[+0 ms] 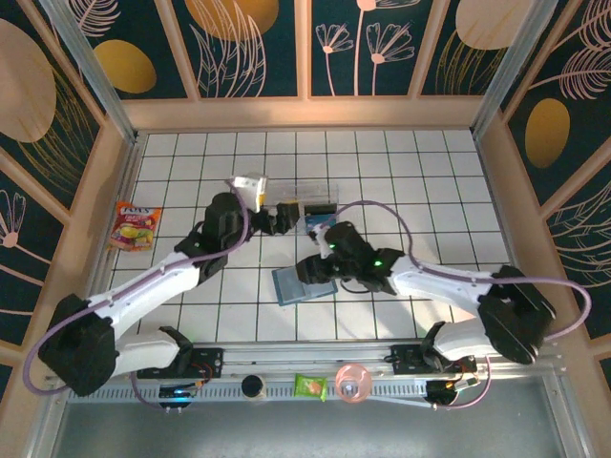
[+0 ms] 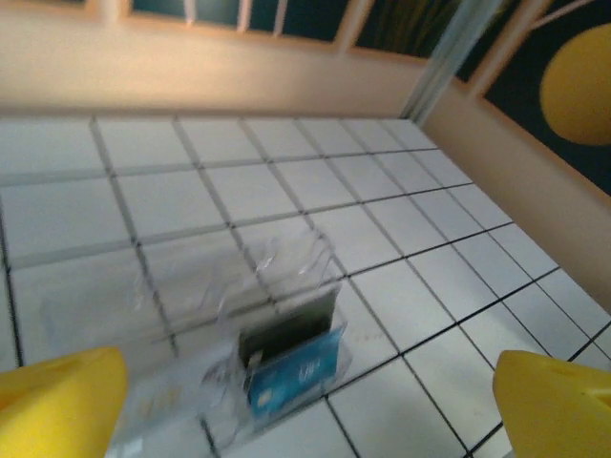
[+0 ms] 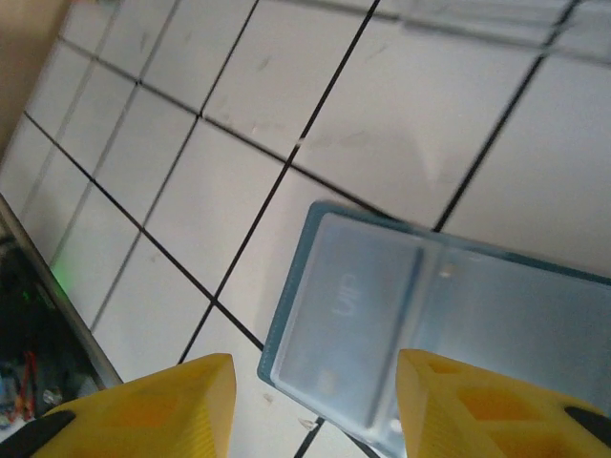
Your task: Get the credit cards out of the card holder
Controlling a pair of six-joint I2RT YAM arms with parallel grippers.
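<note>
The card holder [image 1: 304, 284] lies open near the middle of the tabletop [image 1: 191, 162] under the right gripper [image 3: 315, 410] — jaws half apart, empty — while the left gripper [image 2: 310, 405], spread wide and holding nothing, hangs above the clear tray [image 2: 286, 262], toward the far edge, with a blue credit card [image 2: 298, 374] inside.

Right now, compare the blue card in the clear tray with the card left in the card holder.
The blue card is bright blue; the holder's card looks pale grey-blue under its pocket. The blue card leans on edge in the clear tray; the other lies flat inside the open card holder. Both are rectangular.
</note>
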